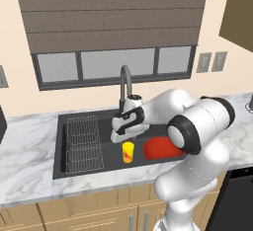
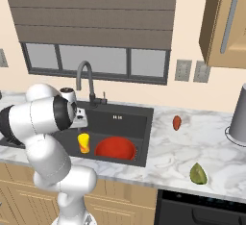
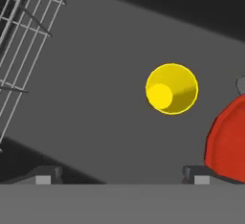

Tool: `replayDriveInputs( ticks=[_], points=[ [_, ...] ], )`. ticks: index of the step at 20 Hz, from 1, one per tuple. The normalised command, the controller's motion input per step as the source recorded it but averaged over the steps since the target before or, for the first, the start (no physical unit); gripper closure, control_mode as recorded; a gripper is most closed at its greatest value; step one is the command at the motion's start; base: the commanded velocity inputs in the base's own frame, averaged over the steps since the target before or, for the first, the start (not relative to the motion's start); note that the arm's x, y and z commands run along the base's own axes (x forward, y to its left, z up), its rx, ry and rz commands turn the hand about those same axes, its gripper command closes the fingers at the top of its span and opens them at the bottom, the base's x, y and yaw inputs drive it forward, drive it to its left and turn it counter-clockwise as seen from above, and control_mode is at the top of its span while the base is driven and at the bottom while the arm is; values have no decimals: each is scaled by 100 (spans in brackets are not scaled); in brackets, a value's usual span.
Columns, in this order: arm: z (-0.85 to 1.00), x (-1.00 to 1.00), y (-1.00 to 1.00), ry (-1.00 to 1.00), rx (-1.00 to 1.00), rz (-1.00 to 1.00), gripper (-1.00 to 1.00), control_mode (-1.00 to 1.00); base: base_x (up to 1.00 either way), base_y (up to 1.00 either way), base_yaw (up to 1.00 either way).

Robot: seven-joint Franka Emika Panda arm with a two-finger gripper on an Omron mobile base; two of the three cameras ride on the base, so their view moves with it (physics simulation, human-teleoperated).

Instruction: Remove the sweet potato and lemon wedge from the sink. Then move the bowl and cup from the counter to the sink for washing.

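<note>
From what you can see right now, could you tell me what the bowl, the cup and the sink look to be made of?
Bowl: glossy red, probably glazed ceramic or plastic.
Cup: smooth yellow with an orange band, likely plastic.
Sink: matte dark grey, possibly composite or coated metal.

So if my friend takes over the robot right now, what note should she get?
Gripper: open, holding nothing, just above the cup.
Cup: upright in the sink, beside the bowl.
Bowl: in the sink too.
Sweet potato: out on the counter, right of the sink.
Lemon wedge: on the counter as well, nearer the front edge.
Done: both foods are out, and the bowl and cup are in the sink.
Left: nothing to move, it seems; just lift the arm clear without knocking the cup.
</note>
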Motion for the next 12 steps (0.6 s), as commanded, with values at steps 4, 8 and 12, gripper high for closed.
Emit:
replayDriveInputs(
  ticks=[4,8,12],
  points=[
    [5,-26,8,-2,-2,-7,-100,-100,0,0,0],
    [2,-30,10,-6,-1,-3,-100,-100,0,0,0],
    [16,-27,1,-9,0,-1,-100,-100,0,0,0]
  ],
)
